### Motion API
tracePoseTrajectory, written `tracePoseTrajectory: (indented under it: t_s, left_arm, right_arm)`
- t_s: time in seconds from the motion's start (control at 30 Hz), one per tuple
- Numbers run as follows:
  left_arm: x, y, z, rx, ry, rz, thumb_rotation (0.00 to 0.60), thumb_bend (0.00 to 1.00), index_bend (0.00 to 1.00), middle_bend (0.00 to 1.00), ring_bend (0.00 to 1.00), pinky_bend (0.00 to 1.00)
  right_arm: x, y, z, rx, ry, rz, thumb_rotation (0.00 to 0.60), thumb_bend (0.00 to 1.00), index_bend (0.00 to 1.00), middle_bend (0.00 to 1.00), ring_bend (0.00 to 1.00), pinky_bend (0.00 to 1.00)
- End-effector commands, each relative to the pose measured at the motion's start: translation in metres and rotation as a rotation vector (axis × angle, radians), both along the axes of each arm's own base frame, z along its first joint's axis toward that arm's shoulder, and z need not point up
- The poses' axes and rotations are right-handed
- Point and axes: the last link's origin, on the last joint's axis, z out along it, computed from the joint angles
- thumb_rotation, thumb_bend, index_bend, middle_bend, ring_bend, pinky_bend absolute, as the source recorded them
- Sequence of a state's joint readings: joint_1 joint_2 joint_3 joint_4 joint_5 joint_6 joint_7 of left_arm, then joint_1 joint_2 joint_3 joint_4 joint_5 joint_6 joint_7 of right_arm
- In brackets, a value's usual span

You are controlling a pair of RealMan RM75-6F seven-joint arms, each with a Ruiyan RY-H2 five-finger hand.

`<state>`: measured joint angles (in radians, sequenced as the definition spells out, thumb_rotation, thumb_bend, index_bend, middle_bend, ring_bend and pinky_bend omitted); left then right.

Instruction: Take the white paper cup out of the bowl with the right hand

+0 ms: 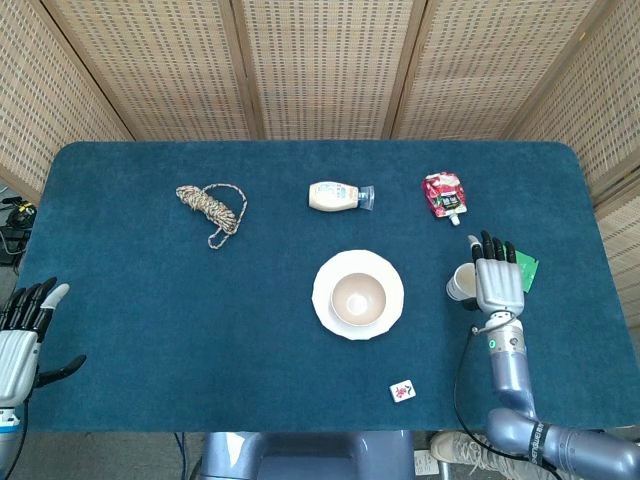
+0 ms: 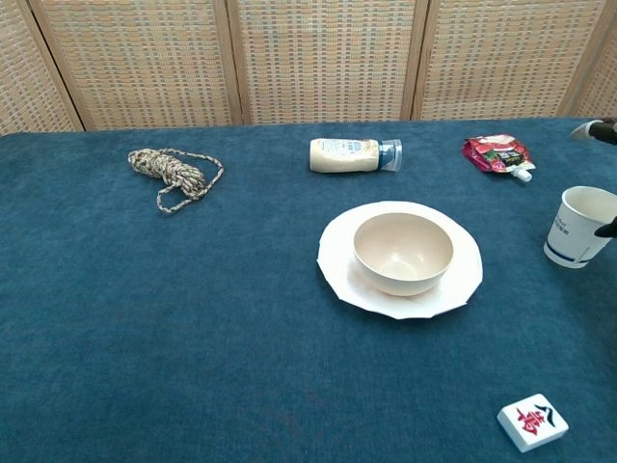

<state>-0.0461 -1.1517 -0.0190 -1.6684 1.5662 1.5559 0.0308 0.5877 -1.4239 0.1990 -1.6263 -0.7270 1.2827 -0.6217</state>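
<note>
The white paper cup (image 1: 461,283) (image 2: 582,226) stands upright on the blue cloth, right of the bowl and apart from it. My right hand (image 1: 497,283) moves open at the cup's right side, and only its thumb and a fingertip show at the chest view's right edge. The beige bowl (image 1: 357,297) (image 2: 403,253) sits empty on a white plate (image 1: 322,300) (image 2: 337,265) at the table's middle. My left hand (image 1: 20,340) hovers open at the near left corner, holding nothing.
A coiled rope (image 1: 212,207) lies at the back left and a squeeze bottle (image 1: 338,196) on its side behind the bowl. A red pouch (image 1: 443,194) and a green packet (image 1: 526,268) are near the right hand. A mahjong tile (image 2: 531,422) sits at the front right.
</note>
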Motion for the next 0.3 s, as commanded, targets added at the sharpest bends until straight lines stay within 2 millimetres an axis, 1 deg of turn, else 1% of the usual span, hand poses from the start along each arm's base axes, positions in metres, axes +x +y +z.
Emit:
tracePoseTrajectory:
  t_s: [0.03,0.17,0.2,0.23,0.27,0.3]
  left_arm:
    - [0.0,0.0,0.001,0.003,-0.002,-0.001,0.6,0.03,0.0,0.0,0.0,0.0]
    - [-0.001,0.0,0.003,0.009,-0.003,0.0,0.6,0.03,0.0,0.0,0.0,0.0]
    - [-0.002,0.001,0.003,0.013,0.0,0.002,0.6,0.03,0.0,0.0,0.0,0.0]
    - [-0.002,0.0,0.004,0.016,0.001,0.003,0.6,0.03,0.0,0.0,0.0,0.0]
    - [-0.002,0.0,0.004,0.019,0.002,0.003,0.6,0.03,0.0,0.0,0.0,0.0]
    - [-0.002,0.0,0.004,0.02,0.003,0.003,0.6,0.03,0.0,0.0,0.0,0.0]
  right_arm:
    - [0.002,0.014,0.013,-0.035,0.008,0.039,0.6,0.22,0.08,0.0,0.0,0.0]
    - [-0.004,0.053,0.025,-0.07,-0.004,0.132,0.6,0.22,0.08,0.0,0.0,0.0]
    - [-0.01,0.078,0.026,-0.065,-0.025,0.177,0.6,0.22,0.07,0.0,0.0,0.0]
    - [-0.016,0.094,0.028,-0.056,-0.038,0.215,0.6,0.21,0.06,0.0,0.0,0.0]
    - [-0.021,0.103,0.029,-0.054,-0.048,0.245,0.6,0.21,0.06,0.0,0.0,0.0]
    - [-0.024,0.108,0.029,-0.053,-0.051,0.261,0.6,0.21,0.05,0.0,0.0,0.0]
